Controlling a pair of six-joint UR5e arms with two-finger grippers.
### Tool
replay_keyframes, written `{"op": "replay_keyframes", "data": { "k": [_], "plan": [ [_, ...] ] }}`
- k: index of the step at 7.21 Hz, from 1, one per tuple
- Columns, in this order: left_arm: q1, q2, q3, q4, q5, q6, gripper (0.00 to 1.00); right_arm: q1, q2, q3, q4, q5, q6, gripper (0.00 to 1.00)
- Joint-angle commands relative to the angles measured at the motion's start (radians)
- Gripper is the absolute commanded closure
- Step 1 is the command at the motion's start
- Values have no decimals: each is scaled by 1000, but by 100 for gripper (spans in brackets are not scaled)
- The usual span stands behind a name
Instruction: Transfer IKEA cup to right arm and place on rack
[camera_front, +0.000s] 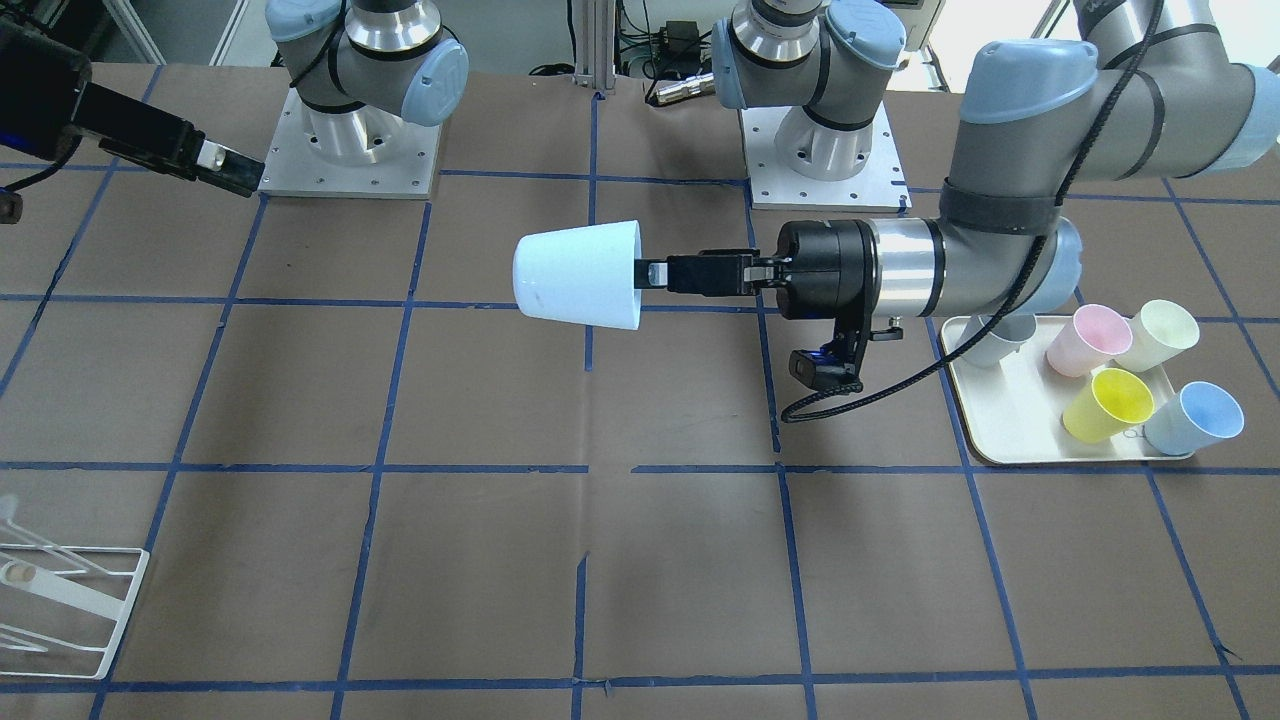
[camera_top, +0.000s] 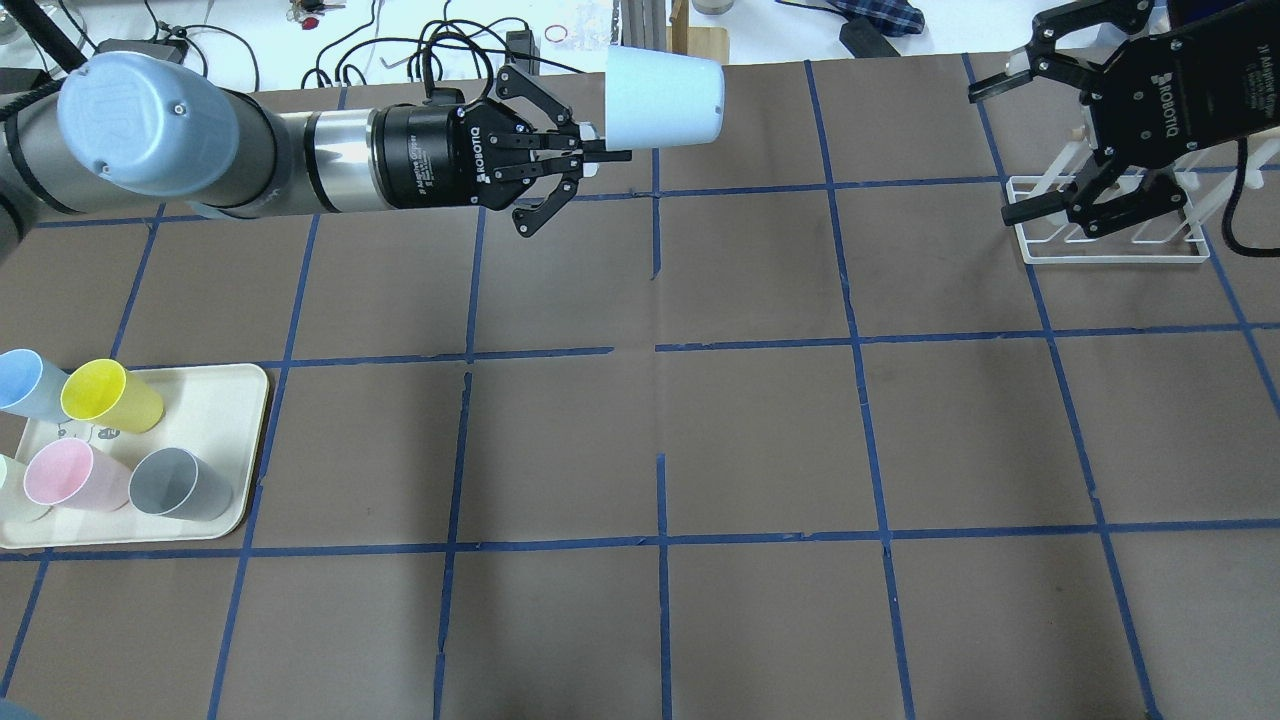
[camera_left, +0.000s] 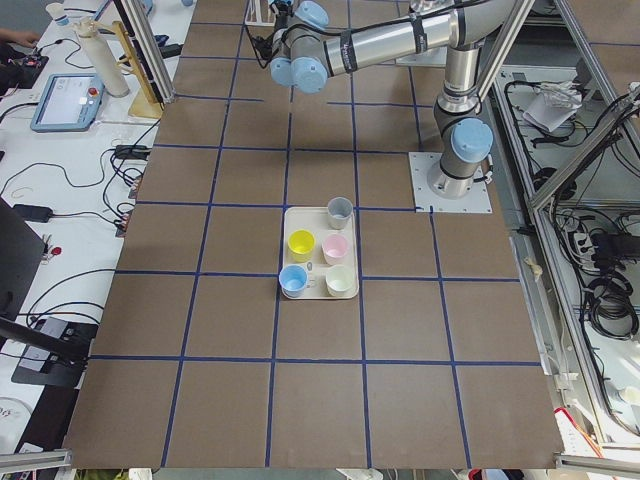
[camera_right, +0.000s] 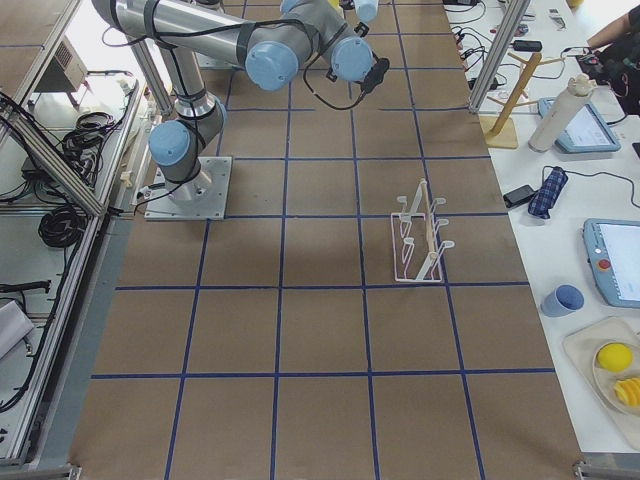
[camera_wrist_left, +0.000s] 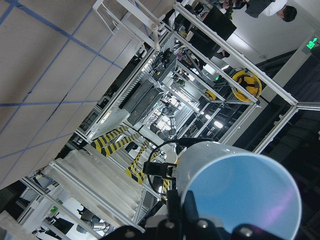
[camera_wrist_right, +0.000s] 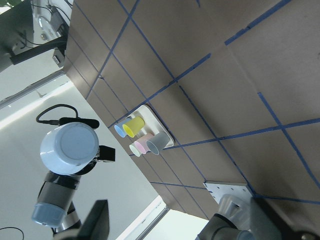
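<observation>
My left gripper (camera_front: 648, 272) is shut on the rim of the pale light-blue IKEA cup (camera_front: 580, 275). It holds the cup on its side in the air over the middle of the table, base pointing toward my right arm. The cup also shows in the overhead view (camera_top: 665, 98), in the left wrist view (camera_wrist_left: 245, 195) and, base-on, in the right wrist view (camera_wrist_right: 70, 148). My right gripper (camera_top: 992, 153) is open and empty, well apart from the cup, hovering off to the side of the white wire rack (camera_top: 1100, 258). The rack stands on the table on my right side (camera_front: 70, 592).
A cream tray (camera_top: 235, 400) on my left side holds a yellow cup (camera_top: 110, 395), a pink cup (camera_top: 75, 475), a grey cup (camera_top: 180, 483) and a second light-blue cup (camera_top: 25, 380). Brown table cover with blue tape grid. Cables and gear lie beyond the far edge.
</observation>
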Motion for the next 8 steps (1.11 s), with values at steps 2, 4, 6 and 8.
{"op": "replay_keyframes", "data": {
  "k": [2, 4, 6, 8],
  "plan": [
    [-15, 13, -74, -1, -38, -1, 100, 15, 11, 1, 131, 146, -14, 0],
    [-85, 21, -74, 0, -131, -3, 100, 50, 14, 1, 127, 197, -16, 0],
    [-99, 18, -77, 0, -134, 1, 100, 120, 43, 1, 118, 242, -49, 0],
    [-101, 18, -77, -1, -138, -3, 100, 170, 86, 1, 54, 262, -49, 0]
  ]
}}
